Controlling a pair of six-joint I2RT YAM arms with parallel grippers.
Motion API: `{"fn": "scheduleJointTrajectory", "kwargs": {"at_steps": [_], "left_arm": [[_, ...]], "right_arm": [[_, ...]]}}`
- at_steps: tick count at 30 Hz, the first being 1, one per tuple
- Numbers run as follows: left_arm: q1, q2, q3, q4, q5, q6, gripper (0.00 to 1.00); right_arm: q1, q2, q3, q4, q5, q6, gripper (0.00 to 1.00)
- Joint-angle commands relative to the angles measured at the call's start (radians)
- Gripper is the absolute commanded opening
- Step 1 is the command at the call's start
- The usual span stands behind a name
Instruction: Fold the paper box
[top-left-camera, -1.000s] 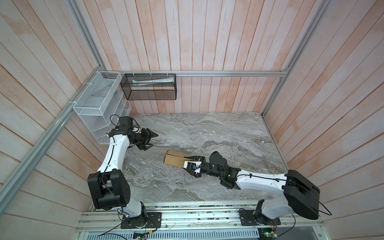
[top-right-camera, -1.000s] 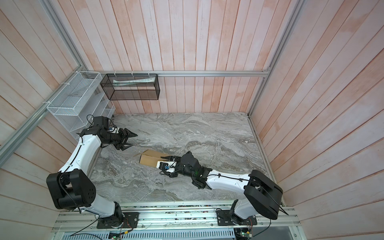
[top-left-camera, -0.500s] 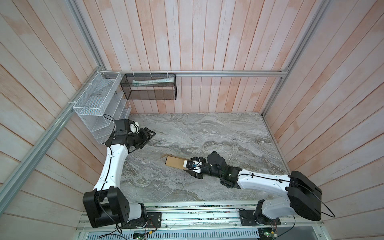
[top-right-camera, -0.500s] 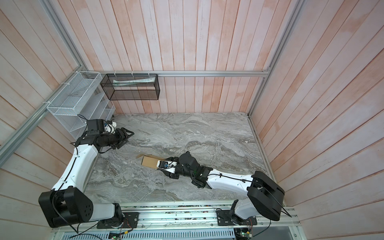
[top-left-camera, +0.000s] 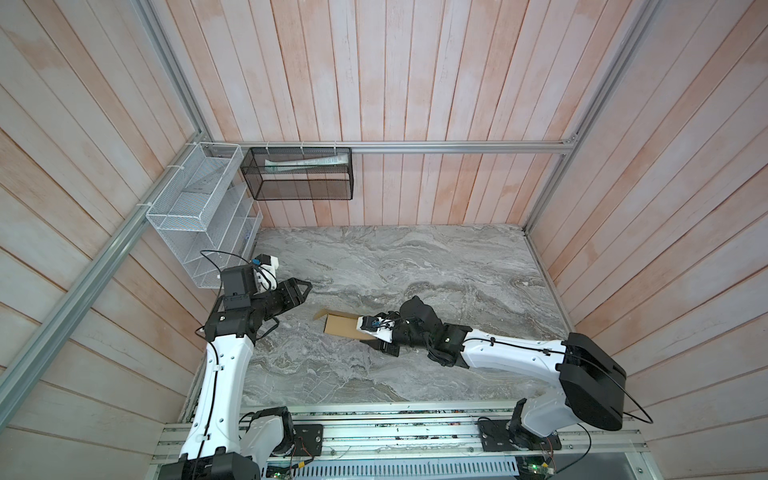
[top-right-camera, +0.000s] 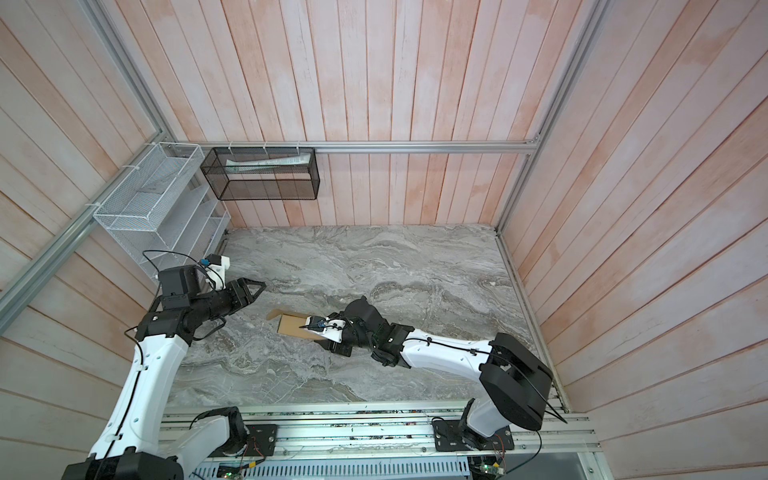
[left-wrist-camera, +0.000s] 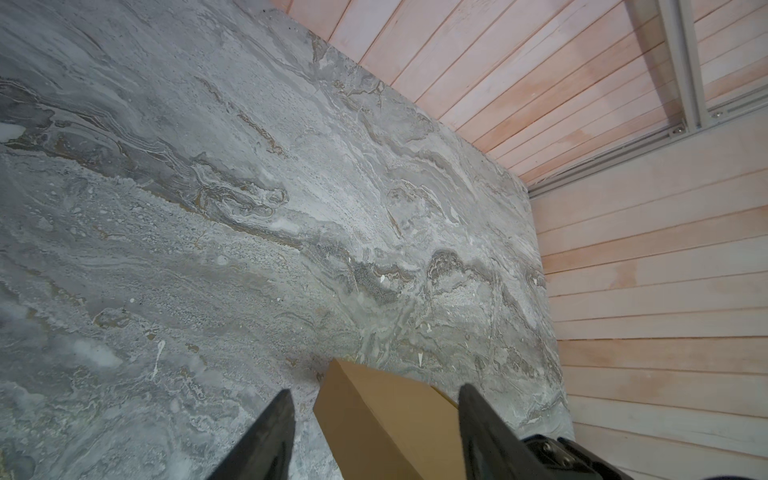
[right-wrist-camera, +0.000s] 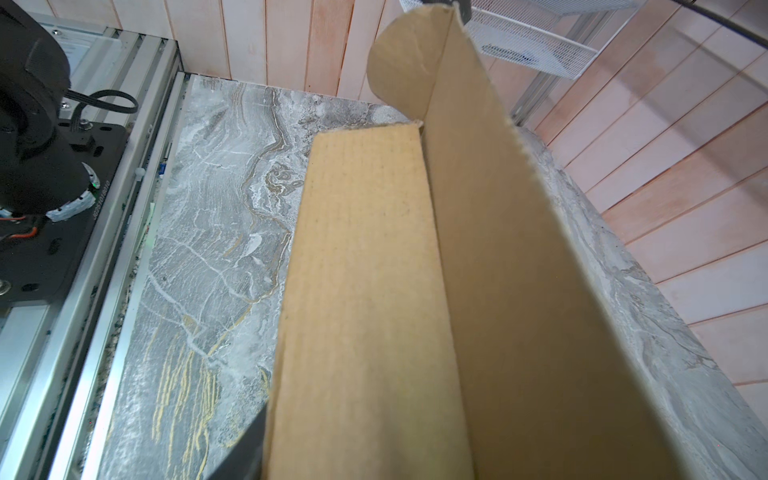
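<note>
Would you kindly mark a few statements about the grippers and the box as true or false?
1. The left gripper is open and empty. True.
2. The right gripper grips the box. True.
3. The left gripper touches the box. False: it hangs apart from it, near the white rack.
4. The box sits in the rack. False: it is over the marble table, at the right gripper.
5. The box is printed. False: it is plain brown.
</note>
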Motion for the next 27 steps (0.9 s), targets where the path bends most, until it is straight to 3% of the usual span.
{"fn": "scheduleJointTrajectory", "kwargs": {"at_steps": [1,4,14,27], "left_arm": [[-0.003,-0.041,0.008,-0.046,0.044,0.079,0.64],[-0.020,-0.078,-0.003,-0.068,0.064,0.100,0.62],[-0.156,-0.140,-0.031,-0.142,-0.017,0.078,0.54],[-0.356,-0.076,-0.037,-0.113,-0.169,0.021,0.44]], "right_arm": [[-0.008,0.016,0.037,-0.042,-0.058,0.013,0.29],[-0.021,0.021,0.034,-0.045,-0.085,0.020,0.29],[-0.069,-0.008,0.010,-0.048,-0.149,0.029,0.29],[-0.103,-0.049,-0.009,-0.060,-0.168,0.027,0.29]]}}
